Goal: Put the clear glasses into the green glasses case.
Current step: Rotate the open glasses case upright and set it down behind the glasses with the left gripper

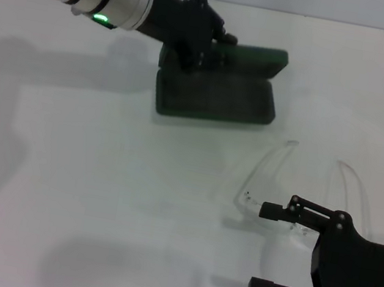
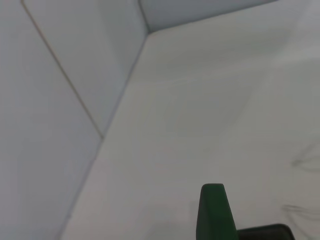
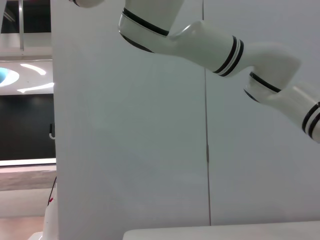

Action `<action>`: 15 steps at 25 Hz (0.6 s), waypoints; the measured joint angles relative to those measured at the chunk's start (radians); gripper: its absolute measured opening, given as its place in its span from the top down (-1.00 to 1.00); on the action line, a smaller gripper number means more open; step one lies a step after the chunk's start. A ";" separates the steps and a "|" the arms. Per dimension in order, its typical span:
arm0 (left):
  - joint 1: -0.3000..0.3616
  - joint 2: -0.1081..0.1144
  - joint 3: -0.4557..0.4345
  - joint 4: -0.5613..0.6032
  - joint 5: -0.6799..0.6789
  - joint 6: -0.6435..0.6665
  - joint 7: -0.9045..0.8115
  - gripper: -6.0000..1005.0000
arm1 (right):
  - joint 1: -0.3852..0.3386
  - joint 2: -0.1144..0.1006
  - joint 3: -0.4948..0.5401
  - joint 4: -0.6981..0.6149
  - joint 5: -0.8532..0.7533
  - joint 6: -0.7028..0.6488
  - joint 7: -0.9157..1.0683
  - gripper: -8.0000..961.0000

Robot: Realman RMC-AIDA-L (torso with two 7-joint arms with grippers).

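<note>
One dark green rectangular hard glasses case lies open on the white table, well up toward the far side. Its long axis runs left to right, tipped slightly so the right end sits a little farther away. The tray half lies flat nearer the robot, and the lid stands up behind it along the far hinge. I cannot read any lettering on it from here. In the left wrist view only a slim green edge of the case shows against the pale table and wall.

The left gripper, black at the end of a white arm with black rings, sits with its fingers at the middle of the lid, touching it. How its fingers stand I cannot tell, since its dark body blends into the case.

One pair of fully transparent plastic glasses rests on the table nearer the robot and to the right, well apart from the case. The front faces the robot, and the two thin curved arms reach away toward the far side.

The right gripper, black, hovers at the near right, its jaws wide, with the upper fingertip over the front of the glasses frame and nothing clamped between them.
</note>
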 joint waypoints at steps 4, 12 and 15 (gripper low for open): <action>-0.004 -0.003 0.000 0.002 0.059 0.026 -0.023 0.57 | 0.002 0.000 0.000 -0.002 0.000 0.000 0.000 -0.76; -0.011 -0.004 0.000 0.017 0.095 0.088 -0.042 0.57 | 0.001 0.000 0.000 -0.001 0.000 0.000 -0.001 -0.76; -0.011 0.008 0.000 0.024 0.085 0.125 -0.050 0.57 | -0.002 0.000 0.000 0.000 0.000 0.000 -0.001 -0.76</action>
